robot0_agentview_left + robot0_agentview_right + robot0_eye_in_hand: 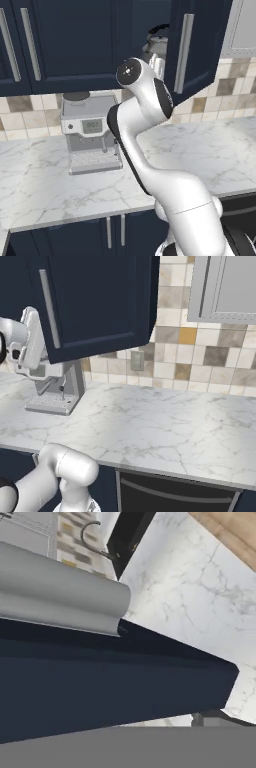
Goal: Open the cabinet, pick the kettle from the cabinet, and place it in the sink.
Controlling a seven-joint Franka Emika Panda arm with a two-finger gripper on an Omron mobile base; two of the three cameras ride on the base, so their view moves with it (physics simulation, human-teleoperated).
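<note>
The navy cabinet door [200, 50] stands swung open, its long silver bar handle [184, 46] facing me. Inside the opened cabinet sits the grey kettle [157, 43] with its black arched handle, partly hidden by the door edge and my arm. My gripper [158, 63] hovers just below the kettle, beside the door's inner edge, and its fingers are hidden. In the hand view the handle [60, 594] and the door [100, 682] lie very close. Far beyond them is the black sink [127, 534] with its thin faucet [91, 534].
A boxy silver coffee machine [90, 134] stands on the white marble counter [210, 150] under the cabinets. Closed navy cabinets [60, 40] hang at left, and a pale grey cabinet [225, 288] at right. A dark appliance front [175, 491] sits below the counter.
</note>
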